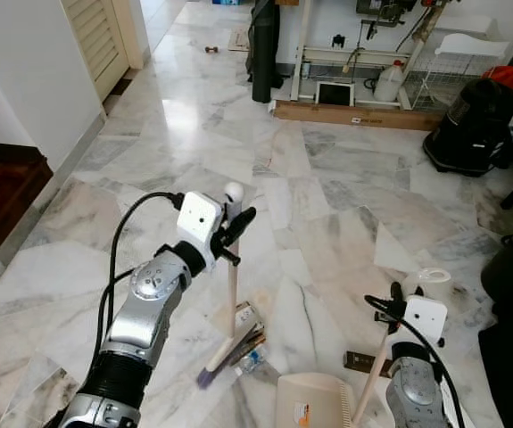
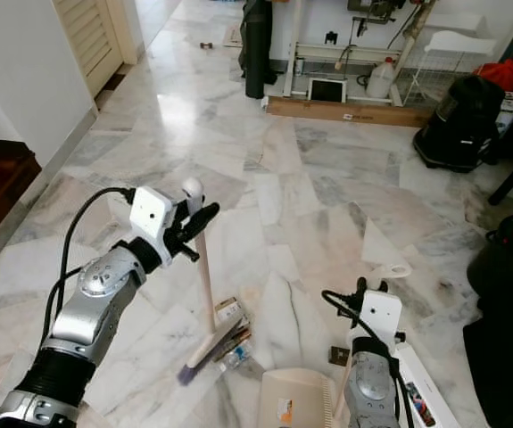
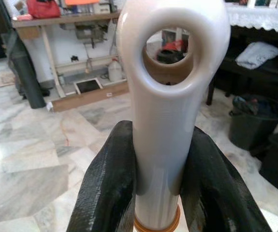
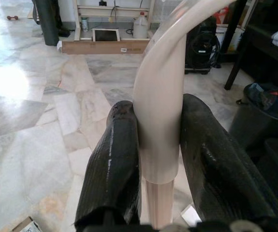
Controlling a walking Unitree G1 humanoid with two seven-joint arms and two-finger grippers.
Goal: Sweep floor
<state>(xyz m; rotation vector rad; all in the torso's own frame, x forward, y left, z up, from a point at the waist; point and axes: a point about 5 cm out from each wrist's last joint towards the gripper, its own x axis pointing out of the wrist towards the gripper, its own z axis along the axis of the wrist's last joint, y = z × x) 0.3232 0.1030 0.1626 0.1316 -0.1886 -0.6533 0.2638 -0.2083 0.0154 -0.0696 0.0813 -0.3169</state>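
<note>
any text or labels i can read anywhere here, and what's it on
No text is legible.
Dustpan: orange sticker, print too small to read.
Long cardboard box: white label, blurred.
Small carton by the broom head: print too small.
Flat box beside the right arm: coloured marks, unreadable.

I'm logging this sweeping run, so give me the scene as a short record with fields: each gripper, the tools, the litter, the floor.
left gripper: shut on broom handle, near its top
right gripper: shut on dustpan handle
broom: tilted, bristles on floor beside litter
dustpan: cream, on floor near the litter
litter: small box and scraps at the bristles
floor: white marble tiles
background: black vacuum, cardboard box
</note>
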